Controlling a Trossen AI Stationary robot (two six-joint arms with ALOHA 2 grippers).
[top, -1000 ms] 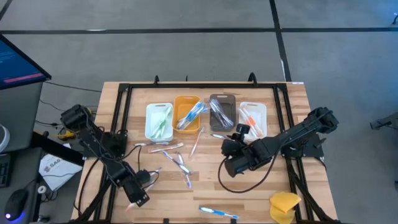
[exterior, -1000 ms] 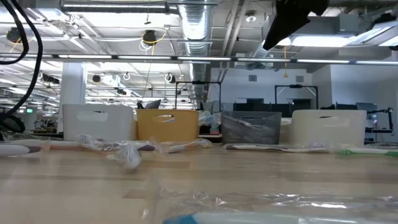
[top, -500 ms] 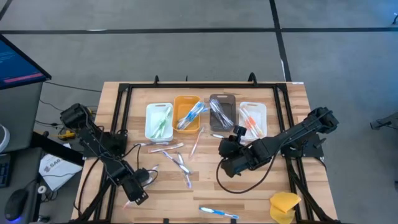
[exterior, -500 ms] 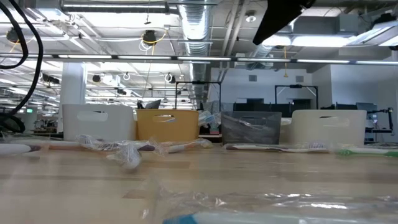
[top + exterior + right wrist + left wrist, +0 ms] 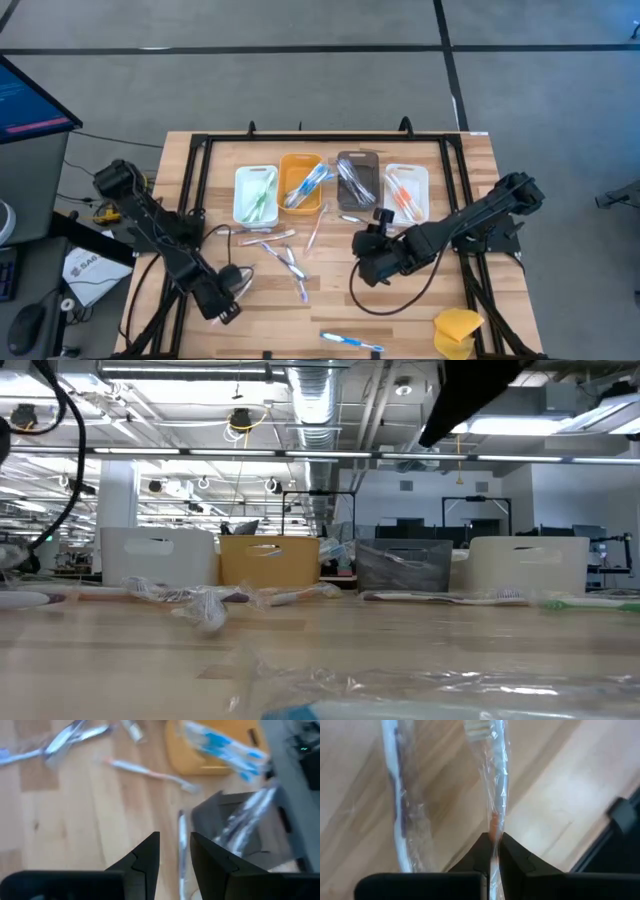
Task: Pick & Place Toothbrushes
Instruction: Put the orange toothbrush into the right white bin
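Left hand (image 5: 492,851) pinches a wrapped toothbrush (image 5: 495,780) near table edge (image 5: 180,345).

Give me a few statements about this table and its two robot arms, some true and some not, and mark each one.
1. Four small bins stand in a row at the far side of the table. True.
2. The left tool is shut on a wrapped toothbrush. True.
3. The yellow bin is empty. False: it holds blue toothbrushes.
4. The right tool holds a toothbrush. False: its fingers stand apart with nothing between them.
5. A yellow sponge lies at the table's near right corner. True.
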